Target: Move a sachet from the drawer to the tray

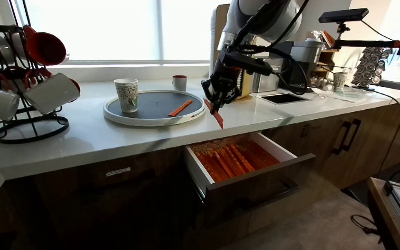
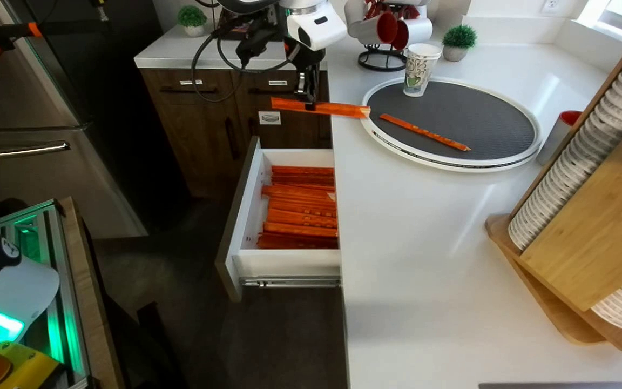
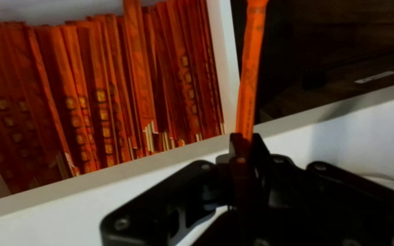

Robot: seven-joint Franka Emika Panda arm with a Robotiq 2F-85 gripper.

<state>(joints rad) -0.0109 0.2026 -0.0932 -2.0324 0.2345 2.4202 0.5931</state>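
Observation:
My gripper (image 1: 216, 107) is shut on an orange-red sachet (image 1: 218, 119), gripped partway along its length, in the air near the counter's front edge. In an exterior view the held sachet (image 2: 346, 109) lies nearly level, one end appearing close to the tray's rim. The wrist view shows the sachet (image 3: 250, 75) running out from between the fingertips. Below is the pulled-out drawer (image 2: 289, 263), its pale walls around rows of several more sachets (image 3: 97, 95). On the counter lies the round tray (image 2: 457, 108), bearing one loose sachet (image 2: 424, 132) on its dark grey surface.
A patterned paper cup (image 1: 127, 97) stands on the tray. Behind the tray is a red-and-white mug (image 1: 179, 83). A mug rack (image 1: 31, 123) occupies the counter's end, and a wooden cup holder (image 2: 586, 237) stands beyond the tray's opposite side.

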